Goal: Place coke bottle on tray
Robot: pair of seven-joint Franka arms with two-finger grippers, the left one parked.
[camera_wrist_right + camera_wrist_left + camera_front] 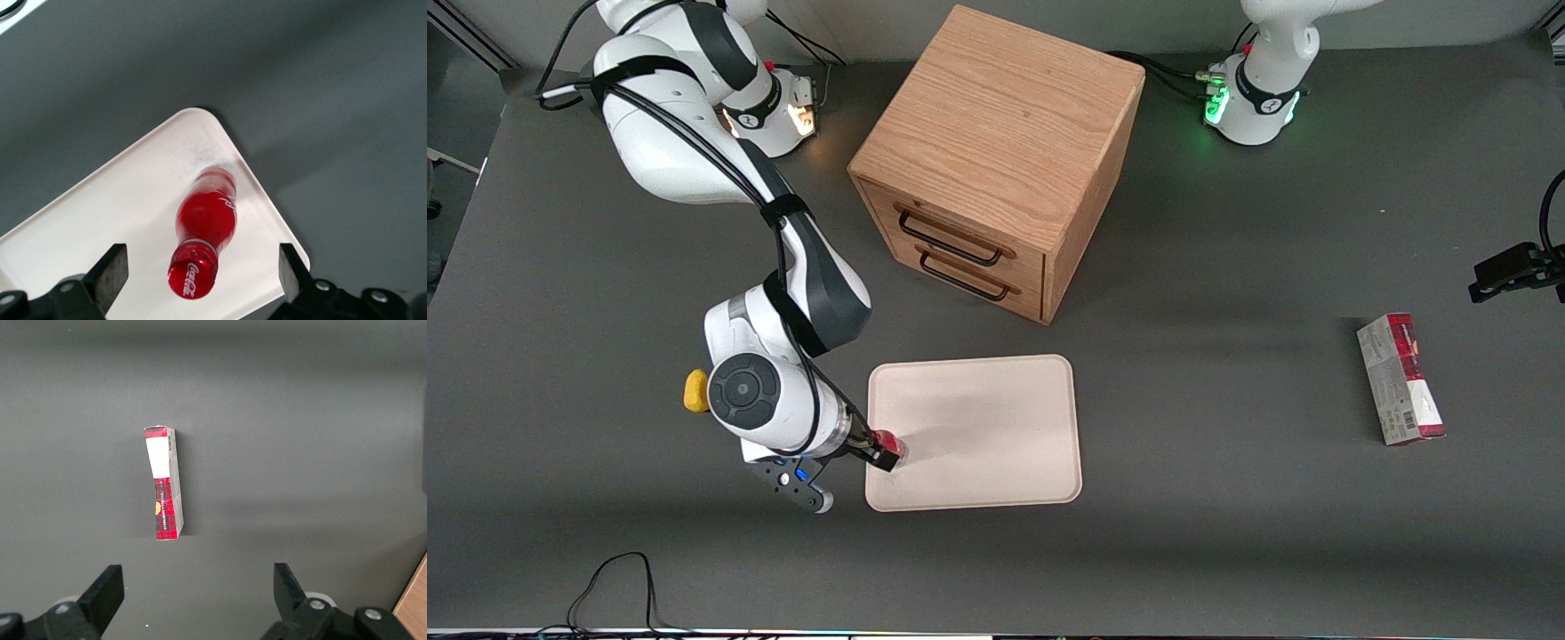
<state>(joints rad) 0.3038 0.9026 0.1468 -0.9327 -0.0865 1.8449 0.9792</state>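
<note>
The coke bottle (207, 217), small and red with a red cap, stands on the cream tray (100, 220) close to one rounded corner. In the front view the bottle (894, 443) is at the tray's (987, 427) edge toward the working arm, near the corner nearest the camera. My right gripper (200, 261) is above the bottle with its fingers (112, 267) spread wide on either side of the cap, touching nothing. In the front view the gripper (882, 455) hangs over that same tray edge.
A wooden drawer cabinet (996, 160) stands farther from the camera than the tray. The yellow lump (695, 391) at the working arm's wrist is part of the arm. A red-and-grey box (1400, 380) lies toward the parked arm's end; it also shows in the left wrist view (164, 483).
</note>
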